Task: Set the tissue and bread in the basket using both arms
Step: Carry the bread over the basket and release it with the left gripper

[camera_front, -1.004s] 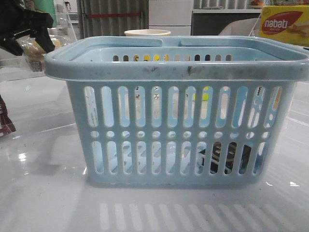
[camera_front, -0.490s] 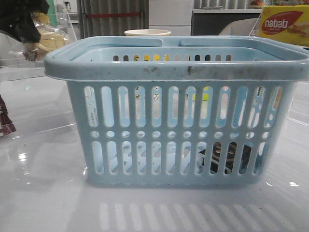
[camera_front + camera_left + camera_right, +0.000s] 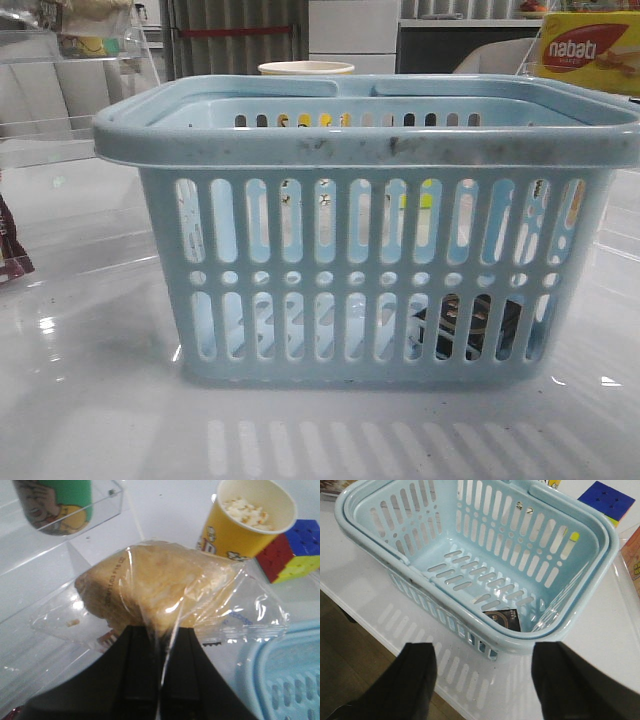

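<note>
The light-blue basket (image 3: 375, 230) fills the middle of the front view. The tissue (image 3: 502, 619), a small dark packet, lies on the basket's floor in one corner and shows through the slots (image 3: 470, 325). In the left wrist view my left gripper (image 3: 160, 630) is shut on the clear wrap of the bread (image 3: 150, 585), which hangs above the table beside the basket's corner (image 3: 285, 680). Only a bit of the bread (image 3: 95, 15) shows at the top left of the front view. My right gripper (image 3: 482, 660) is open and empty, above the table just outside the basket's rim (image 3: 470, 615).
A yellow popcorn cup (image 3: 245, 520) and a colour cube (image 3: 290, 550) stand behind the basket. A clear shelf (image 3: 100, 510) holds a green can (image 3: 55, 502). A nabati box (image 3: 590, 50) is back right, a reddish-brown wrapper (image 3: 10, 250) at left. The table's edge (image 3: 395, 640) runs below my right gripper.
My left gripper has lifted the bread upward; the black fingers have left the top of the front view and only the bread's lower part still shows. The basket and tissue have not moved.
</note>
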